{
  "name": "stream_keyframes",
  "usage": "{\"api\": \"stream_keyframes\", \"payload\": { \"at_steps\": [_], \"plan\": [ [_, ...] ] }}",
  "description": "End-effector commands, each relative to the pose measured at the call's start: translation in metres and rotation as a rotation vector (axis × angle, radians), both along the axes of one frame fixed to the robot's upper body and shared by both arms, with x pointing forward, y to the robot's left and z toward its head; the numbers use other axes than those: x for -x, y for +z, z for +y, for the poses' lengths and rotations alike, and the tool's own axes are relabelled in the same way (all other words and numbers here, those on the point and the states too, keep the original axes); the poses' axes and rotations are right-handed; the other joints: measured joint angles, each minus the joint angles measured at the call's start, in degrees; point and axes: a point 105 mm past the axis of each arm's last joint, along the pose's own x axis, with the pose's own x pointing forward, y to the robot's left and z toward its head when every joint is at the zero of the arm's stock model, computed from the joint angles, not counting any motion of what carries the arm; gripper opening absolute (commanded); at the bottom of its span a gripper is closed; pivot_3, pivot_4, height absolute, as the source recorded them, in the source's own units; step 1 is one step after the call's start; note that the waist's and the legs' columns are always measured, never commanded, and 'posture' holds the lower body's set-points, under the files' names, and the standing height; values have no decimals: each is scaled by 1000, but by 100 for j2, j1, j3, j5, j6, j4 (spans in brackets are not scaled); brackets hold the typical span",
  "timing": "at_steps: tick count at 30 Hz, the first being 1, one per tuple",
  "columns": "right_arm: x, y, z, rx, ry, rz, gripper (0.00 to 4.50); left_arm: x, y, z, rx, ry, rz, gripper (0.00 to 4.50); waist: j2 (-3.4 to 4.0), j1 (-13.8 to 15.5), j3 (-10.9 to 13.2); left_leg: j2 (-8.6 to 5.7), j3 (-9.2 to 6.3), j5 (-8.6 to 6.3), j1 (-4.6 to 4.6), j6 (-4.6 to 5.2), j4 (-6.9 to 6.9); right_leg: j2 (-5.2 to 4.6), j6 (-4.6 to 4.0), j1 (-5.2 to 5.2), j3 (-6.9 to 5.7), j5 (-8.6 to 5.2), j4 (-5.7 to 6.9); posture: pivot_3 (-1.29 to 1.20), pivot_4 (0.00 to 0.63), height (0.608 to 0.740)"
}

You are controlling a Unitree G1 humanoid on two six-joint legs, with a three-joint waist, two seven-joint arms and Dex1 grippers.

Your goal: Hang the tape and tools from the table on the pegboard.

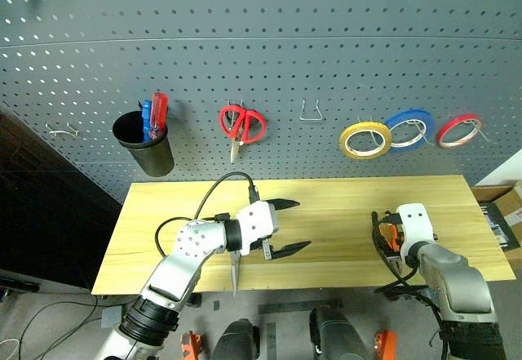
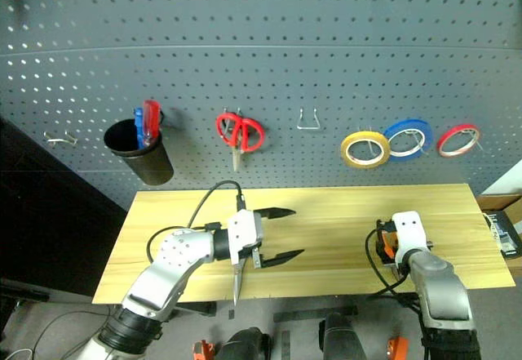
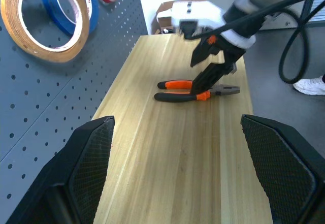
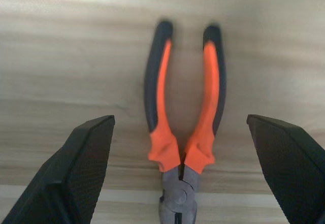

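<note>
Straddling the pliers [image 4: 184,127], the right gripper [image 4: 180,178] hangs just above the table [image 1: 342,213] with its jaws spread wide and nothing between them; the two black fingers [image 4: 76,173] flank the tool on either side without touching it. The pliers lie flat near the table's right front, orange-and-black handles pointing away from the wrist and the grey nose toward it. To take them well, the gripper would best sink straight down and close across both handles just beyond the pivot, where the pair is narrowest and the weight balanced, so that the handles stay free to slip over a hook. The right forearm slopes downward, the wrist bent so the fingers point steeply at the wood. The left gripper [image 1: 281,228] is held level over the table's middle, pointing toward the right arm, jaws likewise wide apart and empty. A slender pointed thing beneath it may be the scissors or the screwdriver; the view does not settle which. On the pegboard [image 1: 269,42] the yellowish tape [image 1: 365,140] already hangs beside a blue roll [image 1: 408,129] and a red roll [image 1: 457,130].
</note>
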Motion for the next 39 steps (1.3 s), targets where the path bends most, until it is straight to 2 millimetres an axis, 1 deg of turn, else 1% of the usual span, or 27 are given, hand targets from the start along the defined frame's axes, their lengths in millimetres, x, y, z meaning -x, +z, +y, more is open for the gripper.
{"api": "stream_keyframes", "payload": {
  "at_steps": [1,7,14,18,20,21,23,25,27,30,33,34,36,38,39],
  "plan": [
    [-5,-7,-7,-17,-15,28,4488,2,8,-2,4,-8,-43,4223,0,2,0,2,-1,0,0,0,0,1,0,0,-1,0,-1,-41,207,740],
    [-12,-21,-9,-62,-32,83,4488,1,7,-1,2,-2,-49,4223,0,-1,0,2,-1,-1,1,1,1,1,0,1,0,0,1,-41,207,740],
    [-14,-28,-14,-109,-31,135,4488,-1,5,0,-1,4,-49,4223,-6,1,-5,2,-1,-1,4,2,2,1,0,4,0,0,1,-43,200,740],
    [-13,-31,-14,-141,-34,168,3663,-1,4,1,-5,5,-51,4223,-17,4,-14,2,-1,-1,4,2,2,1,0,5,0,1,1,-44,198,740],
    [-14,-31,-13,-140,-29,164,2949,-2,2,2,-5,13,-46,4223,-23,6,-18,3,-3,-1,4,2,2,1,0,5,-2,1,1,-44,198,740],
    [-15,-30,-11,-135,-28,154,2691,-2,1,4,-3,22,-37,4223,-25,5,-19,4,-3,-1,4,2,1,1,0,5,-2,1,1,-44,198,740],
    [-19,-26,-12,-82,-26,107,2657,-4,-2,10,15,57,12,4223,-26,-2,-21,4,-1,-1,4,2,1,1,0,5,0,1,1,-40,197,740],
    [-26,-12,-11,8,-6,2,2657,-7,-7,19,49,108,84,4223,-26,-8,-24,5,-2,-1,5,2,1,1,0,5,0,1,1,-40,197,740],
    [-25,3,-3,49,26,-82,2657,-9,-9,30,54,148,95,4223,-23,-3,-24,6,-2,-1,2,2,-1,1,0,-1,0,0,3,-40,197,740],
    [-8,20,22,46,63,-172,2657,-12,-6,44,103,226,91,4223,-16,17,-24,7,-5,2,-18,-5,0,0,0,-22,-1,0,6,-28,203,740],
    [16,47,58,36,122,-296,2656,-6,-7,60,154,281,138,4223,-8,21,-28,11,-7,7,-42,-17,-1,-5,0,-45,0,0,4,-23,204,740],
    [22,62,69,56,165,-371,2656,-4,-8,64,159,298,134,4223,-7,17,-29,12,-7,8,-52,-20,-1,-11,0,-58,2,0,7,-20,203,740],
    [32,100,96,85,279,-551,2656,-1,-6,72,175,343,95,4223,-7,24,-29,12,-4,8,-54,-22,-3,-12,0,-66,5,0,6,-11,204,740],
    [40,130,114,96,340,-696,2655,-1,0,78,223,398,56,4223,-7,39,-29,5,-3,8,-56,-22,0,-9,1,-67,4,0,6,-12,203,740],
    [41,142,121,99,360,-753,2655,-2,2,81,247,434,42,4223,-8,56,-30,5,-2,8,-55,-22,0,-8,1,-67,3,0,6,-12,203,740]
  ]
}}
